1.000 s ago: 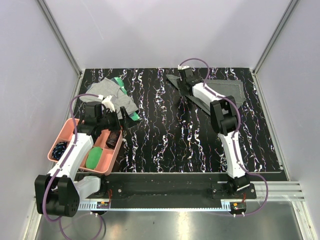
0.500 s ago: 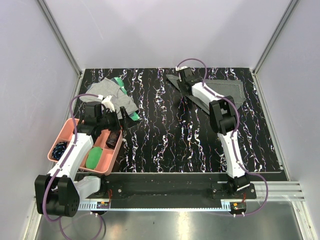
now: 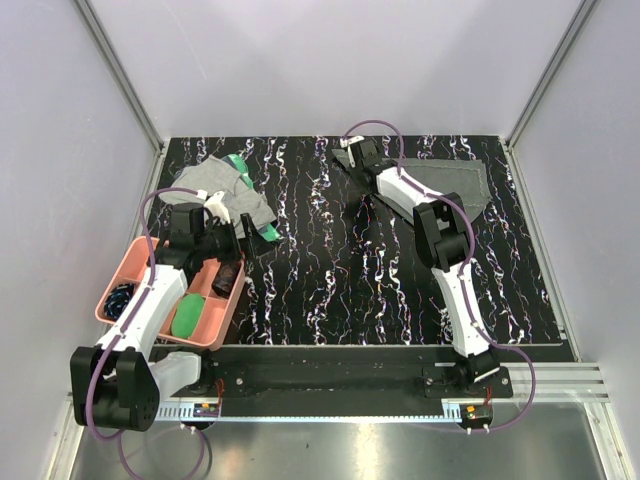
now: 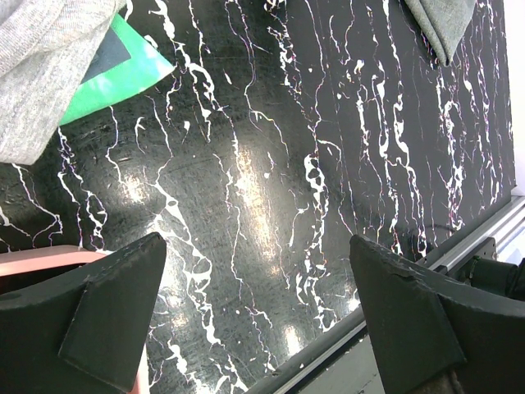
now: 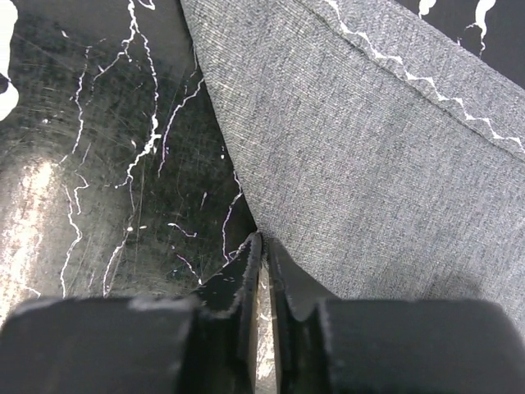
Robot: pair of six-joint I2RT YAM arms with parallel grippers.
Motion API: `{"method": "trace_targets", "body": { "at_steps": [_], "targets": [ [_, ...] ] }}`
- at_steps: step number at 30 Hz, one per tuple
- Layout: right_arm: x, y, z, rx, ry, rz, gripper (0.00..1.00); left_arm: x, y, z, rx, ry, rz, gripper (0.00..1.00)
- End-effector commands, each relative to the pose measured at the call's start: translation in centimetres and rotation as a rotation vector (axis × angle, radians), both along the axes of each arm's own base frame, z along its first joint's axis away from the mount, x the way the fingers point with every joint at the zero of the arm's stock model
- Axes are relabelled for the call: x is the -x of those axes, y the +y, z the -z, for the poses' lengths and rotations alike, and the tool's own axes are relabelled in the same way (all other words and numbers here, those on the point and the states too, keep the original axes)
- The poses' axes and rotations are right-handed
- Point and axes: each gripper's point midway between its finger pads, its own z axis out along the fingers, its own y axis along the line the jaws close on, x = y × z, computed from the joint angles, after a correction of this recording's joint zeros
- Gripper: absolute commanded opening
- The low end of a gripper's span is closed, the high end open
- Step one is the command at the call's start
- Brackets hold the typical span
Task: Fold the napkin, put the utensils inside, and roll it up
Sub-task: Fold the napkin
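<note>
Between pale walls point(image 3: 300, 60) on the marbled table point(image 3: 330, 275), right jaws pinch the napkin point(image 5: 369, 148); left jaws gape.

Green item point(image 4: 115, 78) half under grey cloth point(image 4: 37, 74); napkin point(image 3: 465, 180) partly beneath right arm point(image 3: 400, 186).

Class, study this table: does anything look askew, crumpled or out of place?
Yes. At the far left, a light grey cloth lies crumpled over a green item, half hiding it. The napkin, far right, lies mostly flat.

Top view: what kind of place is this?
Probably a robot practice lab: two white-and-black robot arms bolted side by side, a black marbled table boxed in by plain pale walls, and a dark grey cloth napkin to practise on.
</note>
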Motion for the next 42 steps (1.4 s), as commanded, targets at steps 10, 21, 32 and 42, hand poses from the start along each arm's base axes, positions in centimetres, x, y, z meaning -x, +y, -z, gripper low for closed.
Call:
{"method": "trace_targets", "body": {
  "at_steps": [10,21,32,42],
  "targets": [
    [4.4,2.9,2.9,-0.092,0.173,-0.176,0.0,-1.1,0.1,-2.4,0.007,-0.095,-0.003,0.96],
    [12.3,6.5,2.8,-0.272,0.31,-0.177,0.0,-1.7,1.7,-2.7,-0.026,-0.106,-0.139,0.96],
    [14.9,7.0,0.0,-0.263,0.197,-0.11,0.21,-1.6,1.2,-2.4,0.093,-0.111,-0.237,0.96],
    [3.4,3.3,-3.2,-0.101,-0.006,-0.026,0.56,-2.1,1.2,-2.9,0.075,-0.12,-0.217,0.97]
  ]
}}
